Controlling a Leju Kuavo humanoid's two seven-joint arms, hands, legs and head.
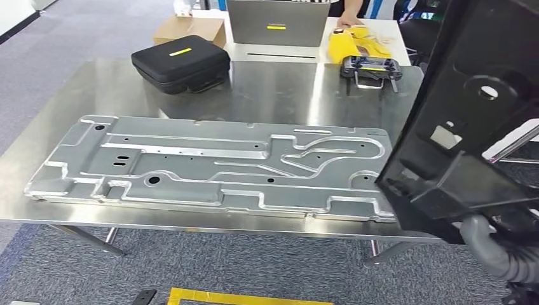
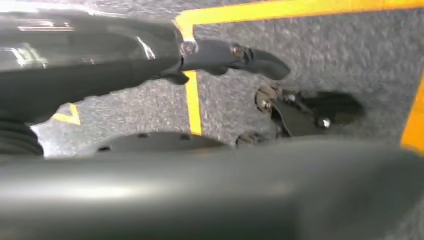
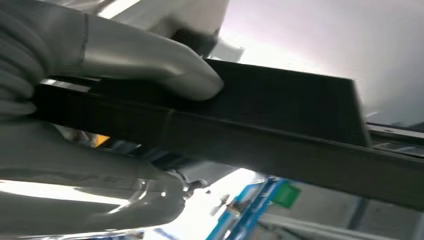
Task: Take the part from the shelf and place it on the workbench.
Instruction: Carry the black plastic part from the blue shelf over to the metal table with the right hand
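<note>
The part is a large black plastic moulding (image 1: 470, 108) with a round hole and ribs, held up on edge at the right end of the workbench (image 1: 286, 82). My right hand (image 1: 492, 248) grips its lower end from below. In the right wrist view the grey thumb (image 3: 150, 60) presses on the flat face of the black part (image 3: 280, 115) while the other fingers wrap under its edge. My left hand (image 2: 210, 55) hangs over the grey carpet with its dark fingers stretched out, holding nothing.
A long stamped metal panel (image 1: 210, 168) covers most of the bench's front. Behind it lie a black zip case (image 1: 181, 62), a grey laptop (image 1: 278, 22), a yellow item (image 1: 346, 44) and a handheld controller (image 1: 372, 67). A person's hand (image 1: 346, 19) rests at the back. Yellow tape (image 2: 192, 102) marks the floor.
</note>
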